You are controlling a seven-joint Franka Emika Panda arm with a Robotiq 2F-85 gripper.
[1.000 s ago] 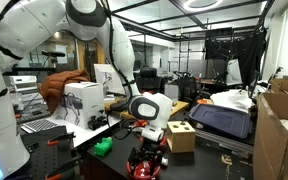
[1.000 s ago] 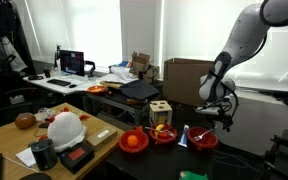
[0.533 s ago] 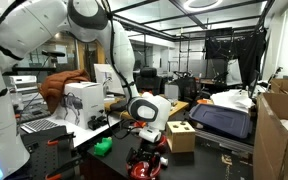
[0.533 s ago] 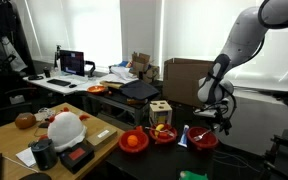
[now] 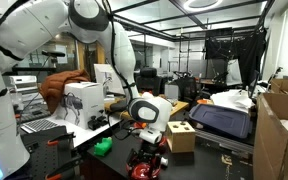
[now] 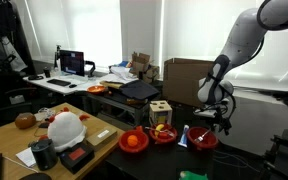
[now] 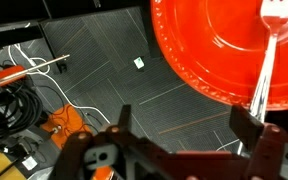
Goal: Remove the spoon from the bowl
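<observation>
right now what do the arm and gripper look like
The arm is glossy white, built of thick rounded segments with dark rings at the joints. The gripper is black, with two flat dark fingers on a blocky body. No markings can be read.

The bowl [image 7: 209,50] is plain bright red, filling the wrist view from twelve to three o'clock. The spoon [image 7: 267,60] in it is pale silver. The surface [image 7: 104,70] is dark grey, crossed by thin pale lines. The tool [image 7: 184,128] is black.
</observation>
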